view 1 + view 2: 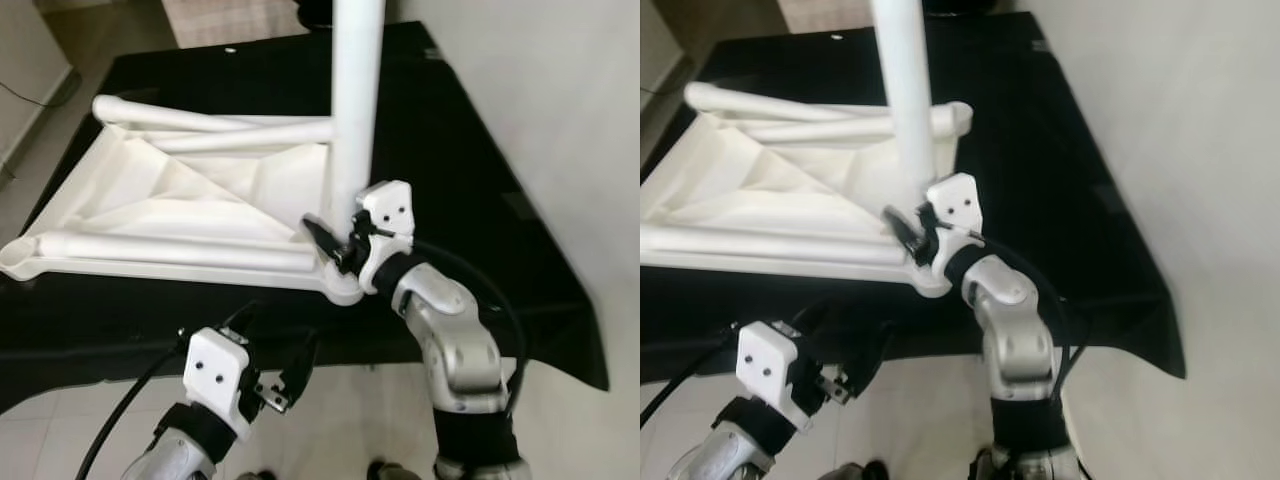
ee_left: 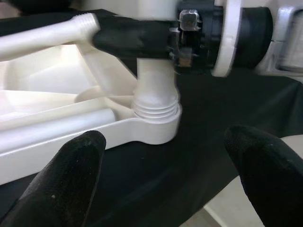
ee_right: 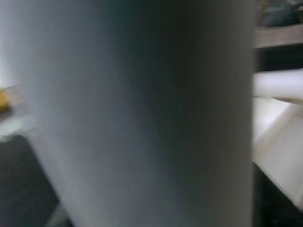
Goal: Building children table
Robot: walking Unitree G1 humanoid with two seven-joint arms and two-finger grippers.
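Left eye view, right claw [image 1: 340, 238] gripping smooth round leg [image 1: 356, 100]

Black cloth [image 1: 480, 170] covers the worktop, draping over its near edge and right corner. Pale tiled floor [image 1: 360, 420] below it. Plain white wall [image 1: 570, 110] rises at right. Light woven rug [image 1: 225, 20] lies on the floor beyond the worktop's far edge.

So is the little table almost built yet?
Not yet. The white tabletop lies upside down on the black cloth. The right hand grips one upright leg in its corner socket, threads showing. Three legs lie loose on the tabletop. The left hand waits open.
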